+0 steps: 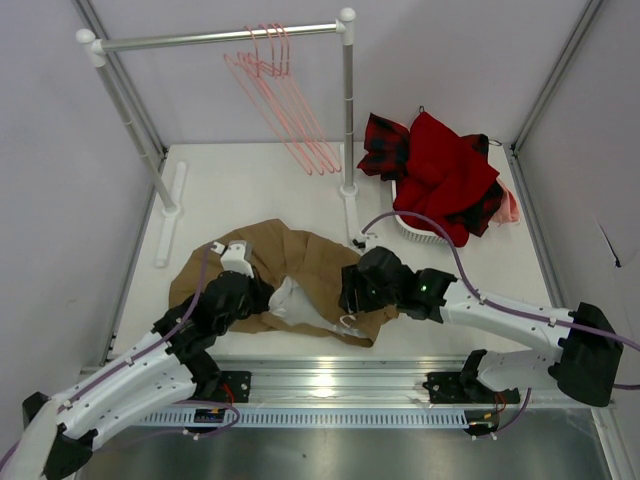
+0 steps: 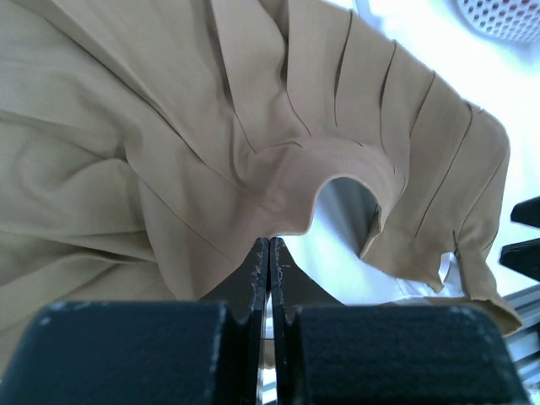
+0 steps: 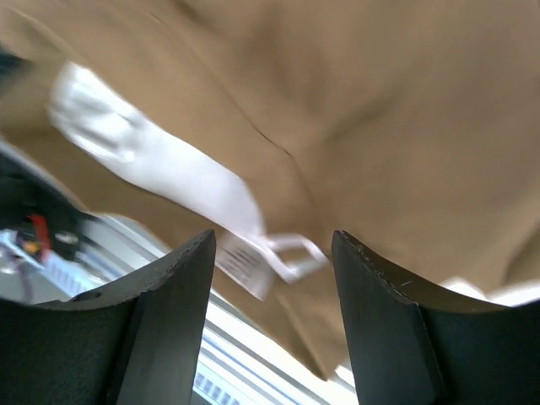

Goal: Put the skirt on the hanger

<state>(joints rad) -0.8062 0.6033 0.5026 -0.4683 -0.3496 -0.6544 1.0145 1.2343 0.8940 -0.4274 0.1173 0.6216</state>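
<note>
Our left jaws are pressed together on the edge of the skirt [image 2: 169,126]. Our right jaws stand spread just over its cloth, with a white label [image 3: 240,257] between them. The skirt lies crumpled on the worktop [image 1: 250,185] — the pink hangers [image 1: 268,68] hang from the rail [image 1: 200,38], close together.

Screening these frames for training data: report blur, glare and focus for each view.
Top external: sharp and evenly lit, with glare on the metal rail at the near edge. Left wrist: skirt pleats crisp, table overexposed top right. Right wrist: skirt and white tag smeared by motion blur, fingers sharper.
</note>
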